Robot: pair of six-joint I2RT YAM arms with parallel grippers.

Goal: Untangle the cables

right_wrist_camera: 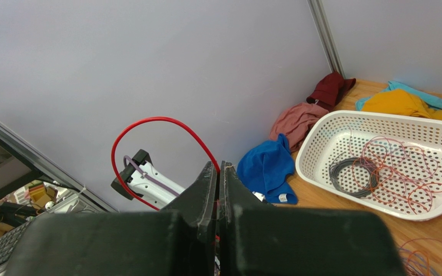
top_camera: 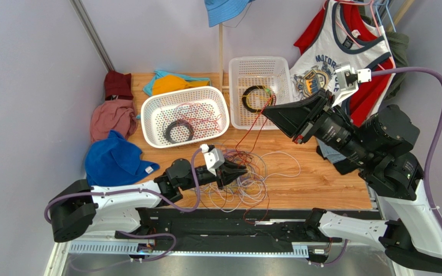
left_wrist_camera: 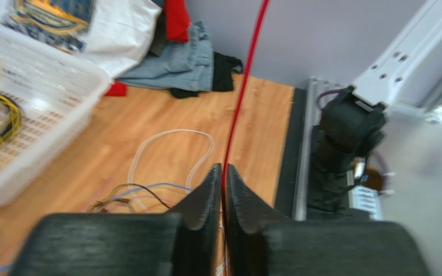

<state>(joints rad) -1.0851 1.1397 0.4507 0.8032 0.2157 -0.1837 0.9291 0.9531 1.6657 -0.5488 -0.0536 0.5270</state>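
A messy tangle of thin cables point(top_camera: 251, 179), white, red, purple and blue, lies on the wooden table in front of my left gripper; part of it shows in the left wrist view point(left_wrist_camera: 130, 195). My left gripper point(top_camera: 242, 171) is raised over the tangle and shut on a red cable point(left_wrist_camera: 242, 98) that runs taut upward from the closed jaws point(left_wrist_camera: 224, 172). My right gripper point(top_camera: 267, 110) is raised above the table and shut on the same red cable point(top_camera: 257, 131), whose free end loops out past the jaws point(right_wrist_camera: 218, 169) as a red arc point(right_wrist_camera: 148, 122).
A white basket point(top_camera: 148, 109) holds a black coil and orange-red wires. A second white basket point(top_camera: 235, 92) holds a black-yellow coil. Clothes lie at the left point(top_camera: 114, 158) and far edge point(top_camera: 174, 83); shirts hang at the right point(top_camera: 344, 52). A black rail point(top_camera: 235, 221) runs along the near edge.
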